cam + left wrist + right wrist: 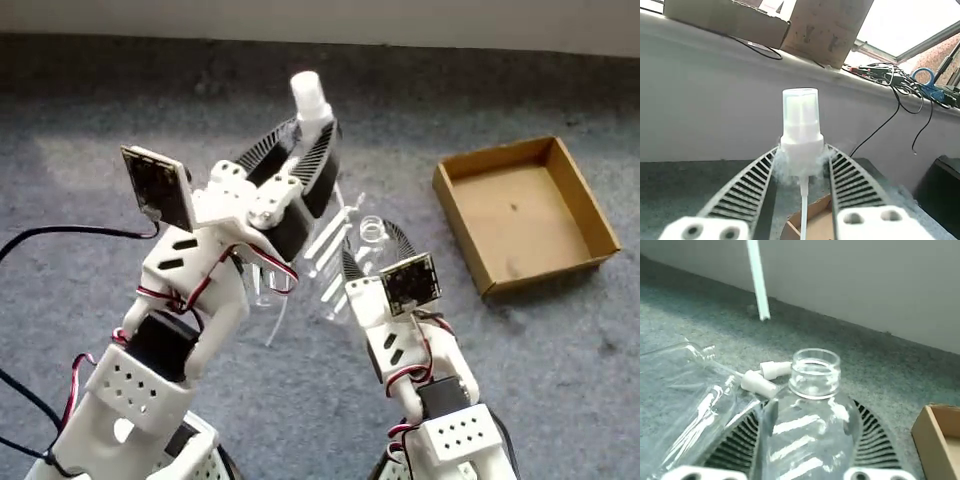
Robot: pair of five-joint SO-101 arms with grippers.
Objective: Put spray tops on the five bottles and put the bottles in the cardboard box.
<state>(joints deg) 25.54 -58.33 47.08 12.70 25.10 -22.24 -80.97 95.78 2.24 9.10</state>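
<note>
Left gripper (801, 156) clamps the top (800, 122); its tube (758, 285) hangs vertical, tip above and beside the mouth of the bottle (812, 390), itself clamped in the right gripper (810, 415).

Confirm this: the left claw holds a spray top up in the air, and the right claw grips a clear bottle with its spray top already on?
Not quite. The clear bottle in the right claw has no spray top on; the right wrist view shows its neck open. The left claw does hold a spray top up in the air.
</note>
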